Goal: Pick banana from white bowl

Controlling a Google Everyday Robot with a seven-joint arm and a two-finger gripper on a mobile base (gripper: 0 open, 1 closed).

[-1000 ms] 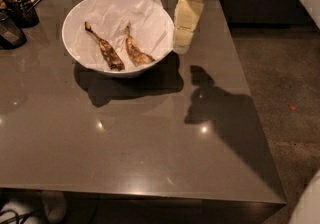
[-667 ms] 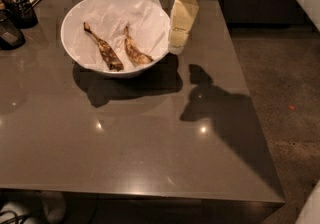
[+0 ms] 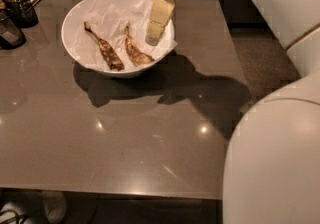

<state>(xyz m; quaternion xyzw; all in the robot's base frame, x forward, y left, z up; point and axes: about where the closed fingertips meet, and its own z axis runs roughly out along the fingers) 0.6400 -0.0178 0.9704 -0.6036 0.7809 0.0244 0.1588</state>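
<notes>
At the far left corner of the table (image 3: pixel 125 138): dark holders (image 3: pixel 15 15), well apart from the work. Next along the far edge, the white bowl (image 3: pixel 70 43), lined with crumpled paper (image 3: pixel 112 15). Inside, toward its left, a longer, darker banana (image 3: pixel 104 48). Just right of that, near the bowl's middle, the banana (image 3: pixel 136 52) to be picked: shorter, yellower, lying flat on the paper, untouched. Right again, the gripper (image 3: pixel 154 32), hanging over the bowl's right side, near the banana but apart from it; fully open. Judged as the approach step, with no grasp made yet. Next move, most likely: shift left over the banana's thick middle, lower toward the paper, close across its width while keeping clear of the darker one, then lift straight up.
</notes>
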